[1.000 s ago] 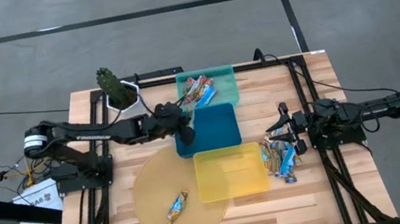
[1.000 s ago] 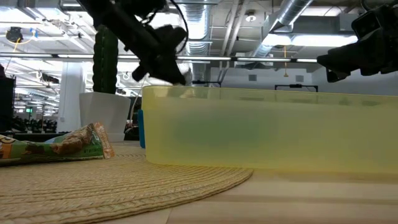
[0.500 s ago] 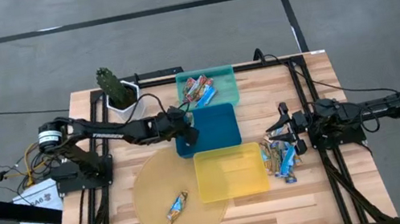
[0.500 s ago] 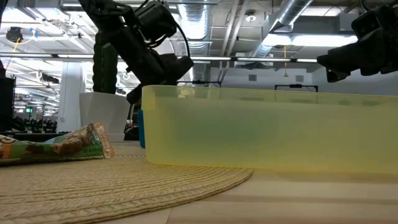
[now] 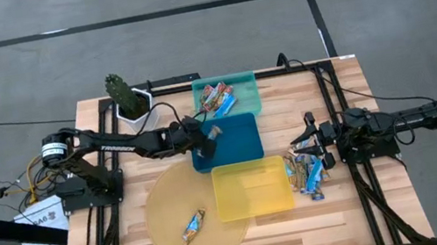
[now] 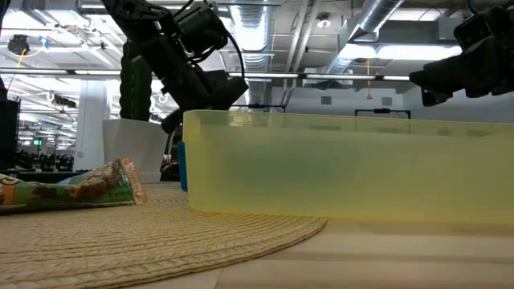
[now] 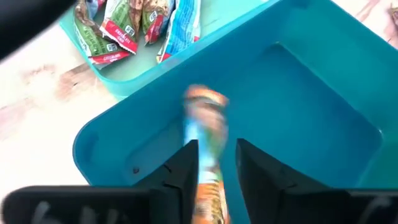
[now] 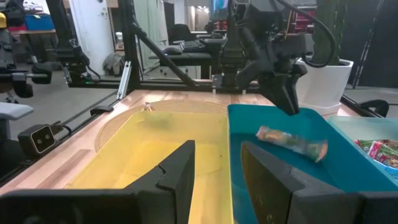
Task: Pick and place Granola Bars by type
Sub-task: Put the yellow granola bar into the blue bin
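My left gripper (image 5: 202, 139) (image 7: 217, 168) hangs open over the left part of the blue tray (image 5: 239, 141). Seen from the left wrist, a blurred blue-orange granola bar (image 7: 204, 134) lies beyond the gap between my fingers. From the right wrist, that bar (image 8: 292, 142) is below the left gripper (image 8: 287, 102) and apart from it, inside the blue tray. Several red and blue bars (image 5: 219, 97) lie in the teal tray (image 5: 246, 91). One bar (image 5: 193, 225) lies on the round woven mat. My right gripper (image 5: 306, 139) (image 8: 217, 168) waits open by a pile of bars (image 5: 307, 170).
The yellow tray (image 5: 252, 188) sits just in front of the blue tray, between the woven mat (image 5: 166, 207) and the pile of bars. A potted cactus (image 5: 127, 98) stands at the far left, beside the left arm. Dark frame rails run along both table sides.
My left gripper has come down from above the blue tray's left edge. The blue-orange bar now shows apart from the fingers, inside the blue tray.
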`<state>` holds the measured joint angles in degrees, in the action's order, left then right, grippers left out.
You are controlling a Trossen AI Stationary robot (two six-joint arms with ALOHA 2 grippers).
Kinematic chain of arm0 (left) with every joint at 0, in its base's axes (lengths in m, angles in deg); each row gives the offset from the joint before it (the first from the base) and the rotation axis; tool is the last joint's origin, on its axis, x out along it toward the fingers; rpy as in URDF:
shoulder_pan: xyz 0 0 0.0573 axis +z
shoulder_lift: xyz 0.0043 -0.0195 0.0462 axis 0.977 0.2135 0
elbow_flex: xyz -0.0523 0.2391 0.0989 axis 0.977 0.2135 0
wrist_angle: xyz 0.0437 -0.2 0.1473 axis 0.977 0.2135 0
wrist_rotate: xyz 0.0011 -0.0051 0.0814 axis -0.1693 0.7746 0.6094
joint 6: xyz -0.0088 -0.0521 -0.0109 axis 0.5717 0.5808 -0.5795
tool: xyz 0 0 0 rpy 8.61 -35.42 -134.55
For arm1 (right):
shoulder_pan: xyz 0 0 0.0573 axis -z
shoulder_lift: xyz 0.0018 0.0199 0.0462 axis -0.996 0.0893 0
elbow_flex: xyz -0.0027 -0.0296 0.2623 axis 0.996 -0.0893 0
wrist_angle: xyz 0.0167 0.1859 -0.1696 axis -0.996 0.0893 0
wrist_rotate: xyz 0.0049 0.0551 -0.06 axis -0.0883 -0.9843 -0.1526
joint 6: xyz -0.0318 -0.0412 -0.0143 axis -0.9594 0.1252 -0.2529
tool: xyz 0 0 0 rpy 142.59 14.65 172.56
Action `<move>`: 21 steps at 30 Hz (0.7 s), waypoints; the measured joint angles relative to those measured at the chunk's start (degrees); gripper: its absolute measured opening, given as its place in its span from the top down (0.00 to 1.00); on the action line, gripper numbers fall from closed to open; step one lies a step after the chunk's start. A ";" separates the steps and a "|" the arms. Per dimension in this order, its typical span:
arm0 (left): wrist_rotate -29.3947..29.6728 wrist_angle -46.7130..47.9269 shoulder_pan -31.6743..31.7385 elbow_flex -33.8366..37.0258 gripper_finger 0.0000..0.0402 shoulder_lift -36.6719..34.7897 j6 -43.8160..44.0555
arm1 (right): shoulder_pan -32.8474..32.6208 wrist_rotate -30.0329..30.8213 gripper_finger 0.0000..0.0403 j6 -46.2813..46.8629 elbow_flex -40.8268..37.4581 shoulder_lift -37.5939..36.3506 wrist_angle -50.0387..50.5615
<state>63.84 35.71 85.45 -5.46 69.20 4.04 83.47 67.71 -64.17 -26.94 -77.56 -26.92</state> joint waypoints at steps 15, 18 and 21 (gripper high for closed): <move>-2.72 -11.99 -1.13 0.00 0.64 -0.72 -21.95 | 0.01 -0.01 0.69 0.00 -0.01 0.00 0.00; -2.68 -12.26 -2.47 0.00 0.64 -1.91 -30.43 | 0.01 -0.02 0.69 0.00 -0.02 0.00 0.00; -2.39 -14.75 -4.35 1.58 0.64 -3.93 -39.09 | 0.01 -0.02 0.69 0.00 0.00 0.00 0.00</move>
<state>61.45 20.95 81.09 -3.88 65.28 -35.05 83.49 67.69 -64.17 -26.94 -77.56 -26.92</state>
